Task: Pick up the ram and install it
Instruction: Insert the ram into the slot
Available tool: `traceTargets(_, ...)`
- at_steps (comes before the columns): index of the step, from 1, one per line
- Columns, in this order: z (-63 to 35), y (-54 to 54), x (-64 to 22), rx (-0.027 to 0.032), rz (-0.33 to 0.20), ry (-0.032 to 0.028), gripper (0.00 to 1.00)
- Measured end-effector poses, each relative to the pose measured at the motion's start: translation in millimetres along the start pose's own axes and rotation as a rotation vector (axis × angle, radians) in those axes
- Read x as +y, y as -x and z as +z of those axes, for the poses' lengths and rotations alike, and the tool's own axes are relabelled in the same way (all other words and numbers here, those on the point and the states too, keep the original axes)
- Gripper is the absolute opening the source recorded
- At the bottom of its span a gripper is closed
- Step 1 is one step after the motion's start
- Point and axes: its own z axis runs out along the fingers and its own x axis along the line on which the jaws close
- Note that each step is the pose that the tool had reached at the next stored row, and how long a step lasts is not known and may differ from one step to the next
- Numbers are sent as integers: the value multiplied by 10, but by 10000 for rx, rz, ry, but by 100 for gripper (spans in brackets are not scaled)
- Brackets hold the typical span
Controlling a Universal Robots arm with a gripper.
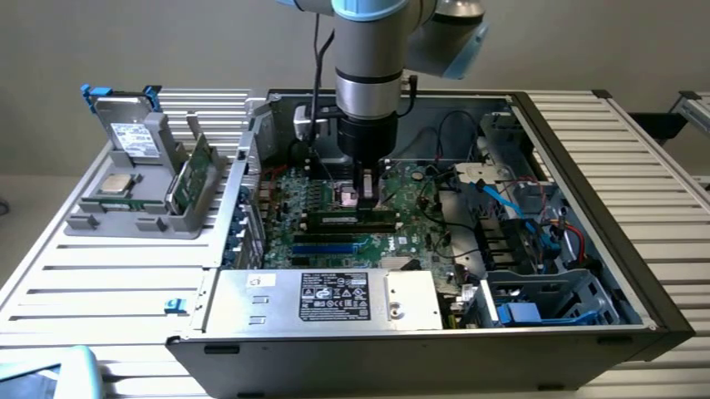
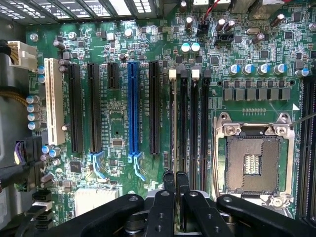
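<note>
Counter (image 1: pixel 100 283): pale metal, ribbed in long slats, with open gaps between them. Item one, an open computer case (image 1: pixel 388 357), dark, lying on its side across the middle and the exterior view's right, interior facing up. Item two, a grey plastic holder (image 1: pixel 133 223), just beside the case on the exterior view's left. Item three, a small blue piece (image 1: pixel 171 306), on the slats against the case's near corner. Item four, a pale object (image 1: pixel 50 374), at the near corner, cut off by the edge
</note>
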Motion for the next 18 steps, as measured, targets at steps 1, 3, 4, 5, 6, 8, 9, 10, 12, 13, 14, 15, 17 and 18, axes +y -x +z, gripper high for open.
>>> traceTargets(1, 0, 0, 0, 0, 0, 0, 13)
traceTargets(3, -1, 0, 0, 3, 0, 0, 13)
traceTargets(4, -1, 0, -1, 3, 0, 0, 13)
traceTargets(5, -1, 0, 0, 3, -1, -1, 13)
traceTargets(6, -1, 0, 0, 4, -1, -3, 13)
traceTargets(8, 0, 0, 0, 2, 0, -5, 13)
traceTargets(9, 0, 0, 0, 2, 0, -5, 13)
traceTargets(10, 0, -3, 0, 3, 1, -5, 13)
traceTargets(12, 0, -11, 0, 3, 0, -5, 13)
traceTargets(13, 0, -11, 0, 3, 0, -5, 13)
traceTargets(14, 0, -11, 0, 4, 1, -4, 13)
traceTargets(15, 1, -11, 0, 5, 0, -3, 13)
traceTargets(17, 3, -11, 1, 4, -1, -5, 13)
traceTargets(18, 4, -11, 5, 4, 0, -5, 13)
